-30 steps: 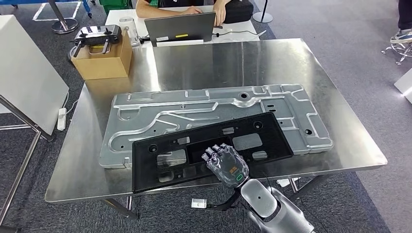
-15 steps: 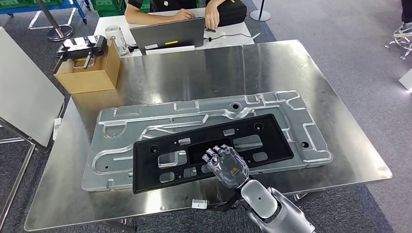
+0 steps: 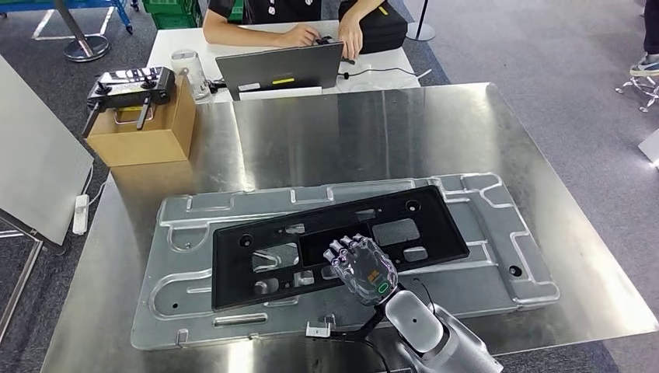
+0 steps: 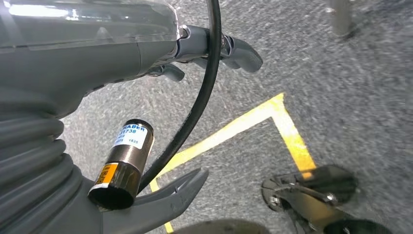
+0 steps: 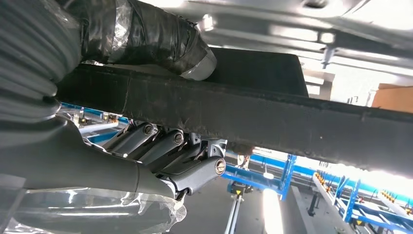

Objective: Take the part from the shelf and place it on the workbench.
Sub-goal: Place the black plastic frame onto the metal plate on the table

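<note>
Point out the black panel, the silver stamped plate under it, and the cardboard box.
black panel (image 3: pixel 435 225): head view, on its solid far right corner.
silver stamped plate (image 3: pixel 513 249): head view, on its bare right end.
cardboard box (image 3: pixel 144 144): head view, on its front wall.

Ahead of you the counter (image 3: pixel 373 124) has a wide bare stretch of steel between the grey plate (image 3: pixel 497 233) and the laptop (image 3: pixel 280 68) at the far edge; a hand could pass there freely. At the far left corner a cardboard box (image 3: pixel 140 128) with a controller (image 3: pixel 128 81) on top stands in the way. The plate covers most of the near counter, with the black part (image 3: pixel 334 241) lying over it. To the right of the plate a bare strip runs along the counter's edge.
</note>
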You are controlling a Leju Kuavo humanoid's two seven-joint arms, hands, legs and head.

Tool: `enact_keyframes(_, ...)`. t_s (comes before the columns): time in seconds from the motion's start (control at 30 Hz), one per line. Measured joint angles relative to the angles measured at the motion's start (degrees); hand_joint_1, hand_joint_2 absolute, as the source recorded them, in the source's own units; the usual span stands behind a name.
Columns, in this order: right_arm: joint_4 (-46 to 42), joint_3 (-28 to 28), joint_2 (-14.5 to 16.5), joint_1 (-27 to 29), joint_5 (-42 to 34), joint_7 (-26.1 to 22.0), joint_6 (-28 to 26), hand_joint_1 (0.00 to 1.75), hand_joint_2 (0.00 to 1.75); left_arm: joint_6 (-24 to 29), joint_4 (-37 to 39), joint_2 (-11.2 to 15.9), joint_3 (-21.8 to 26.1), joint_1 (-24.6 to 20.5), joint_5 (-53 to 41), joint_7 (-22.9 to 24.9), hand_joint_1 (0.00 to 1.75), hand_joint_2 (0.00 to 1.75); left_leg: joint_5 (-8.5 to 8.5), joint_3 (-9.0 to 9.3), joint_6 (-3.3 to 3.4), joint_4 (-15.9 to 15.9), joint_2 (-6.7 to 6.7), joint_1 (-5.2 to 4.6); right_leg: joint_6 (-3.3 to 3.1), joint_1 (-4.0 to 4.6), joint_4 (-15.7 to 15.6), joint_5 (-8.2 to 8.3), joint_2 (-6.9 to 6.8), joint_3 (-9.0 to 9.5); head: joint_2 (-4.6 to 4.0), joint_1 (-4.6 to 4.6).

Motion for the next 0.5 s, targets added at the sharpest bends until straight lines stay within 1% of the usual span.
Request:
enact_keyframes(0.03,0.0,0.0,0.0,0.1,0.0,0.0,0.0,1.62,1.75,0.1,0.0,-0.1,0.0,0.0,-0.2,-0.1,0.0,1.75,-0.64,0.69,-0.19,0.1,0.0,-0.01,-0.28,0.1,-3.5,3.48,0.0,0.49,0.0,0.0)
enact_keyframes(0.07,0.1,0.0,0.0,0.1,-0.1,0.0,0.0,1.62,1.75,0.1,0.1,-0.1,0.0,0.0,-0.3,-0.2,0.0,1.75,-1.17,1.08,-0.47,0.1,-0.07,-0.04,-0.61,0.31,-6.5,6.28,-0.02,0.89,0.0,0.0)
enact_keyframes(0.1,0.1,0.0,0.0,0.1,-0.2,-0.1,0.0,1.62,1.75,0.1,0.1,-0.2,0.0,-0.1,-0.4,-0.1,0.0,1.75,-1.57,1.19,-0.79,0.1,-0.12,-0.06,-1.0,0.51,-8.2,8.29,-0.02,1.06,0.0,-0.03)
enact_keyframes(0.13,0.1,0.1,0.1,0.1,-0.2,-0.1,-0.1,1.62,1.75,0.1,0.2,-0.2,0.0,-0.1,-0.4,-0.1,0.0,1.75,-1.72,1.19,-1.12,0.1,-0.15,-0.1,-1.36,0.7,-8.8,9.05,0.01,1.03,0.0,-0.05)
enact_keyframes(0.17,0.1,0.1,0.1,0.1,-0.3,-0.2,-0.1,1.22,1.31,0.2,0.2,-0.2,0.0,-0.3,-0.4,-0.1,0.0,1.75,-1.73,1.12,-1.45,0.2,-0.19,-0.14,-1.72,0.77,-9.1,8.86,0.07,1.18,0.0,-0.08)
enact_keyframes(0.2,0.1,0.1,0.1,0.1,-0.4,-0.2,-0.1,0.81,0.87,0.2,0.2,-0.2,0.0,-0.3,-0.4,0.0,0.0,1.75,-1.69,0.96,-1.72,0.7,-0.1,-0.12,-2.05,0.65,-9.3,8.86,0.15,1.51,0.0,-0.1)
enact_keyframes(0.23,0.1,0.1,0.2,0.1,-0.5,-0.2,-0.2,0.41,0.44,0.2,0.2,-0.1,0.0,-0.3,-0.5,0.1,0.0,1.75,-1.67,0.53,-1.98,1.9,-0.01,-0.11,-2.37,0.53,-9.5,8.67,0.2,1.96,0.0,-0.11)
enact_keyframes(0.27,0.1,0.1,0.2,0.0,-0.5,-0.2,-0.2,0.0,0.0,0.2,0.2,-0.1,0.0,-0.4,-0.6,0.1,0.0,1.75,-2.08,-0.51,-2.24,4.0,0.07,-0.03,-2.7,0.37,-9.8,8.47,0.2,2.48,0.0,-0.13)
enact_keyframes(0.3,0.1,0.1,0.3,0.0,-0.6,-0.2,-0.3,0.0,0.0,0.1,0.2,-0.1,0.0,-0.4,-0.7,0.2,0.0,1.75,-3.06,-2.2,-2.55,7.1,0.15,0.1,-2.94,0.27,-10.1,8.24,0.15,2.96,0.0,-0.13)
enact_keyframes(0.33,0.1,0.1,0.3,-0.1,-0.6,-0.3,-0.3,0.0,0.0,0.1,0.2,-0.1,0.0,-0.4,-0.9,0.2,0.0,1.75,-4.51,-4.26,-2.89,10.5,0.19,0.25,-3.13,0.24,-10.1,7.95,0.1,3.31,0.0,-0.14)
enact_keyframes(0.37,0.1,0.1,0.4,-0.1,-0.7,-0.4,-0.3,0.0,0.0,0.0,0.2,-0.1,0.0,-0.4,-0.9,0.2,0.0,1.31,-6.06,-6.41,-3.21,13.7,0.21,0.41,-3.22,0.23,-10.1,7.66,0.07,3.58,0.0,-0.14)
enact_keyframes(0.4,0.1,0.1,0.4,0.0,-0.8,-0.4,-0.3,0.0,0.0,0.0,0.2,0.0,0.0,-0.4,-1.0,0.2,0.0,0.87,-6.98,-8.11,-3.45,15.8,0.22,0.55,-3.22,0.24,-10.0,7.36,0.06,3.82,0.0,-0.14)
enact_keyframes(0.43,0.1,0.1,0.5,0.0,-0.9,-0.5,-0.4,0.0,0.0,0.0,0.2,0.0,0.0,-0.3,-1.0,0.2,0.0,0.44,-6.66,-8.98,-3.6,16.1,0.23,0.65,-3.18,0.23,-9.9,7.07,0.09,4.1,0.0,-0.14)
enact_keyframes(0.47,0.1,0.1,0.5,0.0,-0.9,-0.5,-0.4,0.0,0.0,-0.1,0.2,0.0,0.0,-0.3,-0.9,0.2,0.0,0.0,-5.08,-8.9,-3.62,14.5,0.24,0.72,-3.12,0.21,-9.9,6.79,0.13,4.43,0.0,-0.14)
enact_keyframes(0.5,0.1,0.1,0.6,0.0,-1.0,-0.6,-0.4,0.0,0.0,-0.1,0.2,0.1,0.0,-0.3,-0.9,0.2,0.0,0.0,-2.54,-7.91,-3.55,11.2,0.25,0.76,-3.01,0.19,-9.8,6.51,0.18,4.81,0.0,-0.14)
